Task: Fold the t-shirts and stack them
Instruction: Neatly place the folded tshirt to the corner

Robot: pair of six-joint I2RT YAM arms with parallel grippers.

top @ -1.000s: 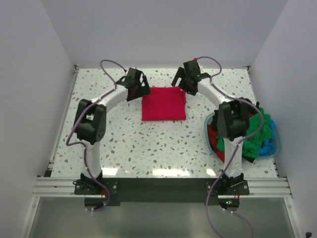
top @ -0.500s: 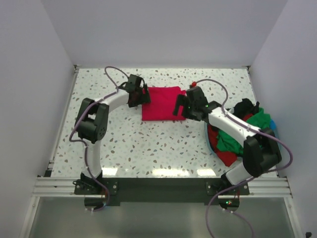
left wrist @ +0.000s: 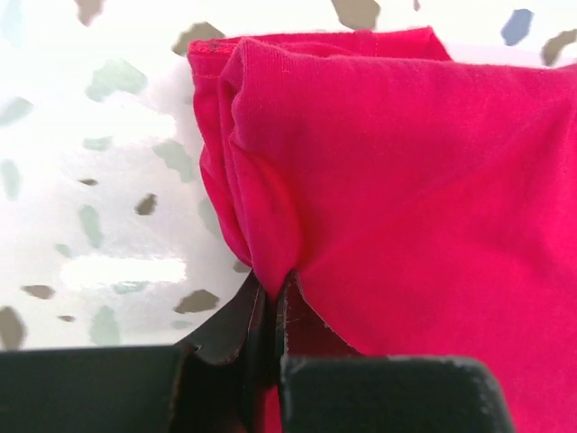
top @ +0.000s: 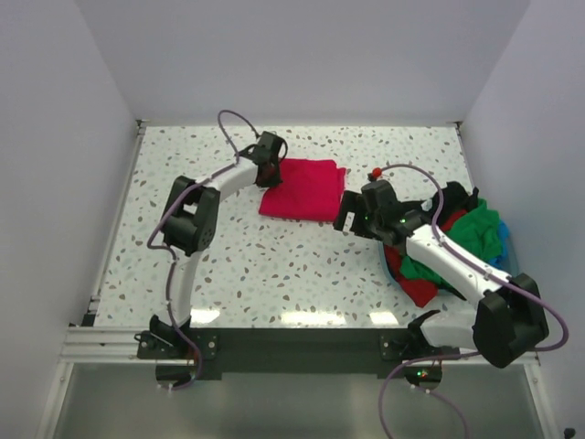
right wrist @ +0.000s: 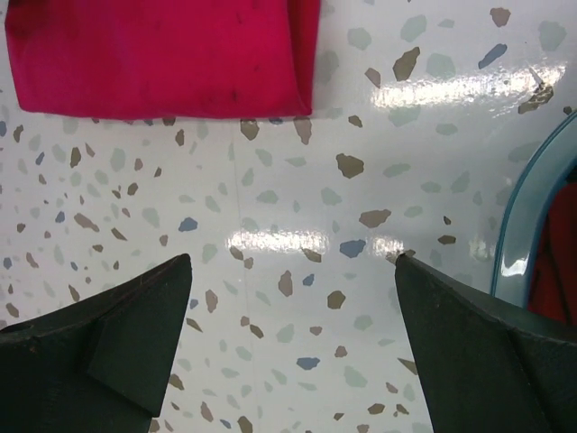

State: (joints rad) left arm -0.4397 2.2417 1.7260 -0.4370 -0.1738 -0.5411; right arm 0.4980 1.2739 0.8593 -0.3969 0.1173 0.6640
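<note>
- Red shirt (top: pixel 303 189), folded into a flat packet, lies on the desk (top: pixel 265 274) directly ahead of the left hand (top: pixel 269 176). That hand is pinching the packet's nearest edge (in the wrist view the layers bunch between its fingertips).
- Spread wide and holding nothing, the right hand (top: pixel 345 218) has the packet ahead of it and to its left, apart from its fingers. The basket (right wrist: pixel 516 216) is close on its right.
- Handling, as I judge it: light, soft, limp cotton. It will sag from any single pinch, and the fold may fall open if only the top layer is caught.
- The best hold is probably an edge where all the layers meet, pinched through the full thickness.
- The packet should slide easily (the desk is glossy and gives little grip).
- Nothing here is fragile, so the risk is mess rather than damage. A pull from one corner could skew or unfold the packet.
- Other shirts (top: pixel 471 233) (green, red, something dark) are heaped in the basket to the right of the right hand. They look tangled, so each will likely need lifting by a hem or collar.
</note>
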